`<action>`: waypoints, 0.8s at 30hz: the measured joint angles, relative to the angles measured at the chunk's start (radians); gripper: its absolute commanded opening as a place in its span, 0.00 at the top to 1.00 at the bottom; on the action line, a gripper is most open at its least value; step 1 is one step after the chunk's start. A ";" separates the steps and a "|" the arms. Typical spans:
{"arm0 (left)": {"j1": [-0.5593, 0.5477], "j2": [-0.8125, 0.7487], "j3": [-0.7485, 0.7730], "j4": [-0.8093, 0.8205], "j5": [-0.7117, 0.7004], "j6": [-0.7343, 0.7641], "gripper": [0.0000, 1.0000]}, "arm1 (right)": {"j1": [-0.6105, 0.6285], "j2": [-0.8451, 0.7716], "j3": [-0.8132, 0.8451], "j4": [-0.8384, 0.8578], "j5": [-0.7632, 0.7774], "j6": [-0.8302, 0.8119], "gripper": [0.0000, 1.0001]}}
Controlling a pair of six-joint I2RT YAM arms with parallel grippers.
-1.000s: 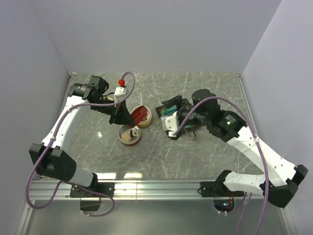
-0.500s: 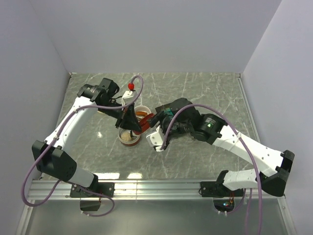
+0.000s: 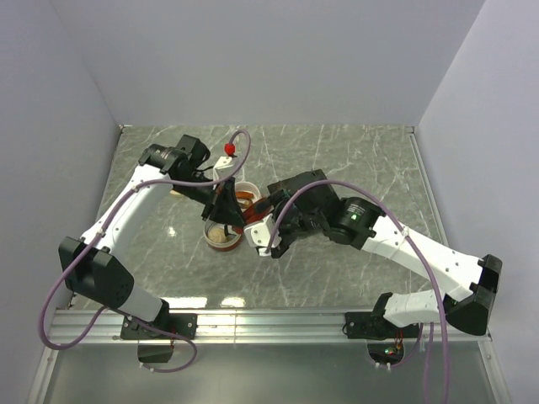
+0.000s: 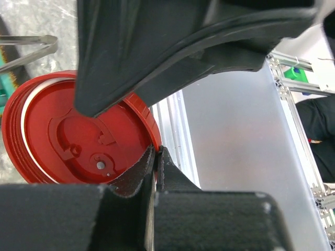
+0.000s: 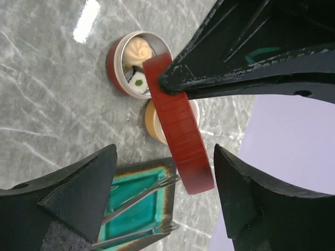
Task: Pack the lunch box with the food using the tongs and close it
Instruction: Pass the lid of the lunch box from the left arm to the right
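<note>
walls (image 3: 253, 59): plain pale grey-lilac panels on three sides, boxing in the work area
tabletop (image 3: 362, 160): grey marble-look sheet with pale veins, glossy, with glare patches on the near side of the lunch box
rail (image 3: 278, 320): aluminium extrusion along the near edge, carrying both arm bases, well nearer than the lunch box
left arm (image 3: 126, 215): white and black, reaches in from the left and ends just above the lunch box
right arm (image 3: 421, 248): white and black, reaches in from the right and ends just right of the lunch box
cables (image 3: 438, 278): purple, looped along both arms
tray (image 5: 125, 194): teal with a dark rim, lies past the tan cup from the lunch box, mostly hidden under the right arm in the top view
left hand (image 4: 156, 157): clenched on the rim of the lid
right hand (image 5: 165, 149): released, fingers spread either side of the lid, a gap showing on both sides
lid (image 5: 180, 141): red, round, held on edge, tilted, just beside the lunch box
lunch box (image 5: 111, 65): round red tub, open, standing on the tabletop, mid-left
tan cup (image 5: 153, 124): touching or just beside the lunch box, partly behind the lid
tongs (image 5: 157, 189): slim grey metal, lying in the tray
pale round piece (image 5: 138, 50): inside the lunch box
white cube (image 5: 137, 81): inside the lunch box, green speck on top, beside the round piece
green light (image 3: 357, 216): lit on the right arm's wrist
markings: only moulded raised shapes on the lid's inner face; any lettering is too small to tell
</note>
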 measured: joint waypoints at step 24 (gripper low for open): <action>-0.034 0.045 0.039 -0.006 0.061 -0.089 0.99 | 0.050 0.101 0.124 -0.111 0.047 0.042 0.94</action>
